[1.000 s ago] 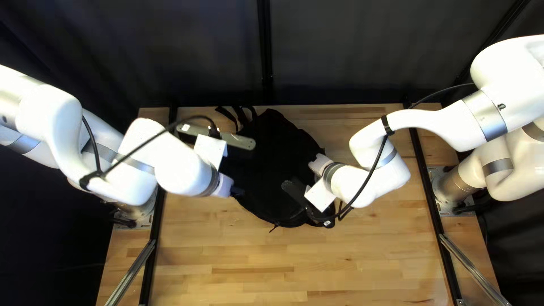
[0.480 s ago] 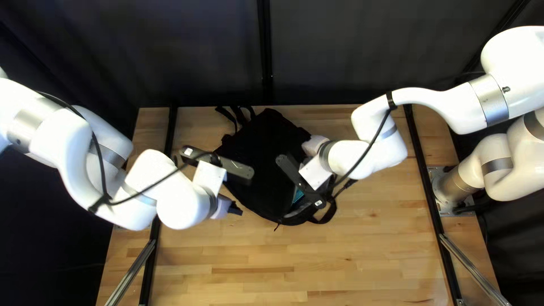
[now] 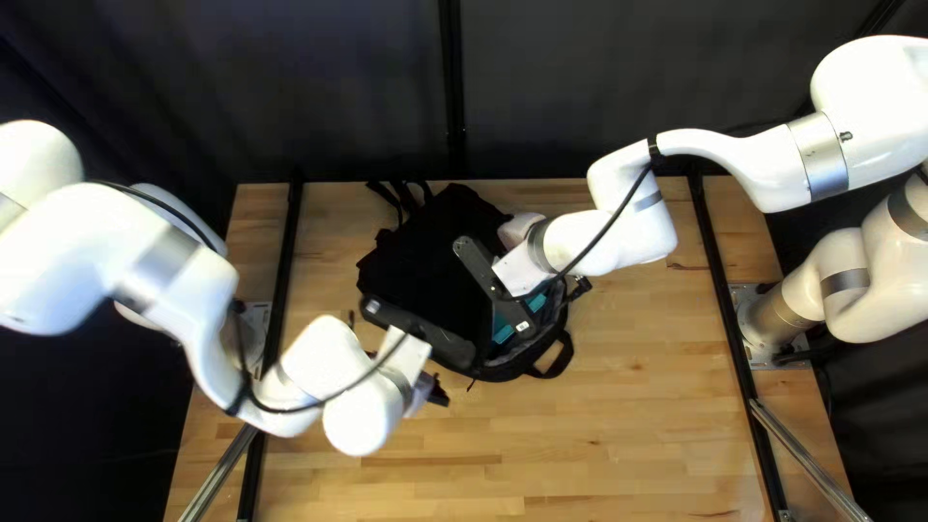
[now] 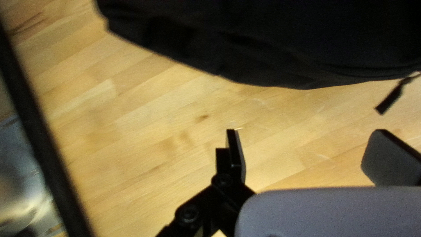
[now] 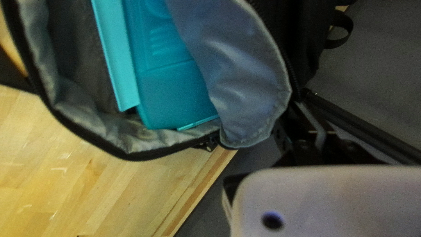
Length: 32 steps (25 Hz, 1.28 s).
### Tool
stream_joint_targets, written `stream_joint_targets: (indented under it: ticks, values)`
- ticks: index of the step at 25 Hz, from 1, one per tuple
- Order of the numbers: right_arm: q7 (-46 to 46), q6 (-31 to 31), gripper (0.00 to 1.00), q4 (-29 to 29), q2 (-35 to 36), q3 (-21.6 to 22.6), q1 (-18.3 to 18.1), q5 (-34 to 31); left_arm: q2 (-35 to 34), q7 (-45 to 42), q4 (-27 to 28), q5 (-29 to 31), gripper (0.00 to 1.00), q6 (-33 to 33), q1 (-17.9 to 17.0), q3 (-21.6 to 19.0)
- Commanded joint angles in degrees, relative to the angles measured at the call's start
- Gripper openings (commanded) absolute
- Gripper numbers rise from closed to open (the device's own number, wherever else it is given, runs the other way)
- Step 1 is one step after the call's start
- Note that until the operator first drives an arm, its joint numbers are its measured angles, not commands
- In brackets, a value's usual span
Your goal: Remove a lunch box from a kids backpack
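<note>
The teal lunch box (image 5: pixel 171 92) sat inside the open black backpack (image 3: pixel 430 256), in the compartment whose mouth faced the right of the top left view. It looked like smooth, hard plastic, with a rounded corner, short molded ridges and a long straight strip along one side. Crinkled, silvery-grey lining (image 5: pixel 83 118) surrounded its end, and a softly rumpled blue-grey flap (image 5: pixel 245 74) overlapped one side of it in the right wrist view. A black toothed zipper (image 5: pixel 105 151) curved around the opening, its small slider (image 5: pixel 210 144) at the corner. The backpack was matte fabric, lying on the pale, wood-grained table (image 3: pixel 599 435), with a looped handle (image 3: pixel 558 360) beside its mouth and thin straps (image 3: pixel 391 198) toward the dark curtain (image 3: pixel 580 97).

The left gripper (image 3: pixel 437 395) hung over the bare wood beside the backpack's near edge. In the left wrist view its flat black fingers (image 4: pixel 236 153) were spread wide with nothing between them, and a narrow zipper pull (image 4: pixel 390 100) dangled from the cloth ahead.

The right gripper (image 3: pixel 580 286) was beside the backpack's opening; whether its fingers stood apart, met, or pinched the cloth could not be told.
</note>
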Motion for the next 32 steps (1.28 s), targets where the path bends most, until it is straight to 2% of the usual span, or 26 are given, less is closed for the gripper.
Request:
stream_joint_targets:
  ticks: [1, 13, 18, 22, 23, 24, 25, 26, 27, 32]
  values:
    - [0.3, -0.1, 0.00, 0.2, 0.1, -0.1, -0.2, 0.3, 4.3, -2.3, 2.6, 2.7, 1.00, -1.9, -0.7, -0.2]
    - [0.8, -0.4, 0.00, 1.3, 1.2, -0.3, -0.2, 0.2, 11.6, -4.6, 7.0, 8.4, 1.00, -8.0, 0.1, 1.5]
    - [0.7, -1.1, 0.00, 1.8, 2.0, -0.4, -0.4, 0.0, 13.4, -4.5, 7.1, 10.5, 1.00, -11.0, 1.0, 2.5]
    - [0.6, -1.3, 0.00, 1.9, 2.2, -0.4, -0.4, 0.0, 13.2, -5.6, 4.6, 12.6, 1.00, -14.9, 2.0, 3.5]
    - [0.5, -1.4, 0.00, 1.8, 2.1, -0.4, -0.4, 0.0, 13.2, -5.9, 4.3, 12.9, 0.95, -15.6, 2.2, 3.7]
    - [0.5, -1.3, 0.00, 1.9, 2.0, -0.4, -0.4, 0.1, 13.3, -6.0, 4.2, 13.1, 0.84, -16.1, 2.3, 3.8]
    - [0.5, -1.3, 0.00, 1.9, 2.0, -0.4, -0.4, 0.0, 13.2, -6.1, 3.9, 13.4, 0.65, -16.6, 2.4, 4.0]
    - [0.6, -1.4, 0.00, 2.0, 2.1, -0.4, -0.4, 0.0, 13.0, -6.2, 3.6, 13.6, 0.11, -17.0, 2.5, 4.1]
    - [0.5, -1.4, 0.00, 2.0, 2.1, -0.4, -0.4, 0.0, 12.8, -6.2, 3.3, 13.6, 0.00, -17.2, 2.6, 4.1]
    - [0.4, -1.5, 0.00, 2.3, 2.5, -0.3, -0.3, 0.0, 12.1, -5.9, 2.3, 13.6, 0.00, -18.0, 2.8, 4.1]
